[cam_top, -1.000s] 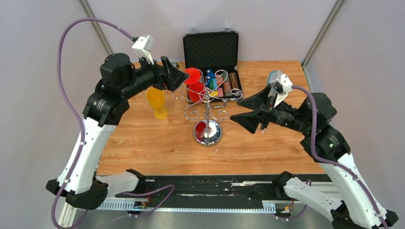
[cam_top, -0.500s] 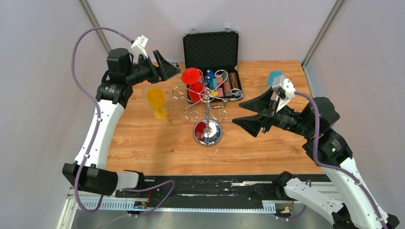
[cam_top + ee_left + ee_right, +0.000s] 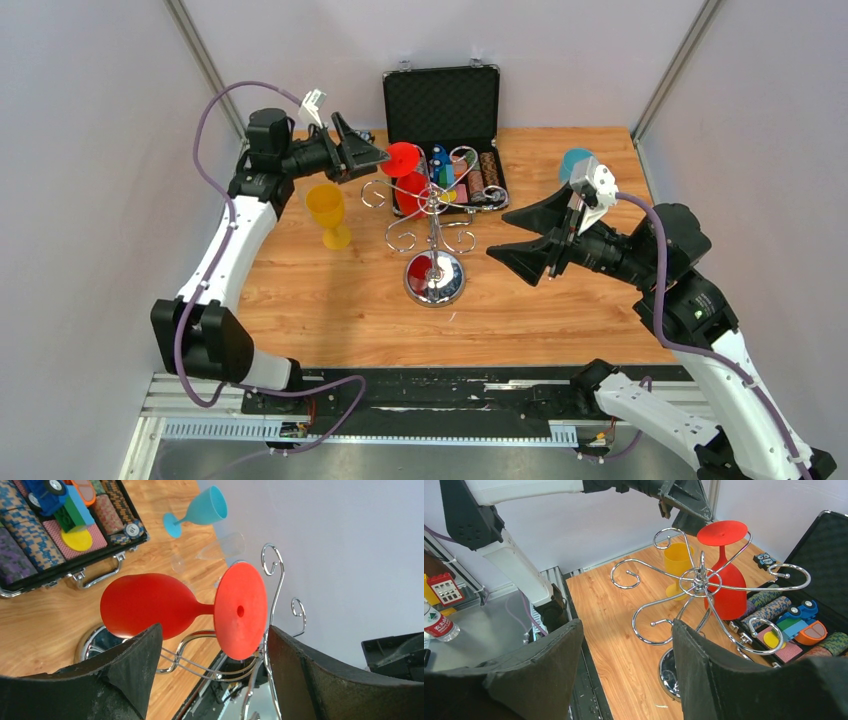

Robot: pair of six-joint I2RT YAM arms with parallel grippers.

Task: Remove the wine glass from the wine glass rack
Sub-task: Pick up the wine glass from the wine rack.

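Observation:
A red wine glass hangs upside down on the chrome wine glass rack, its round foot resting on a curled wire arm. The rack stands mid-table on a mirrored round base. My left gripper is open just left of the glass foot, level with it, not touching; in the left wrist view the foot and stem lie between the jaws. My right gripper is open and empty to the right of the rack, with the rack and red glass ahead of it.
A yellow glass stands on the table left of the rack. A blue glass stands at the back right. An open black chip case with chips and toys lies behind the rack. A clear glass stands near the blue one.
My left arm has stretched out and lowered, and its gripper has shifted to sit beside the red glass foot. The right gripper has held almost still.

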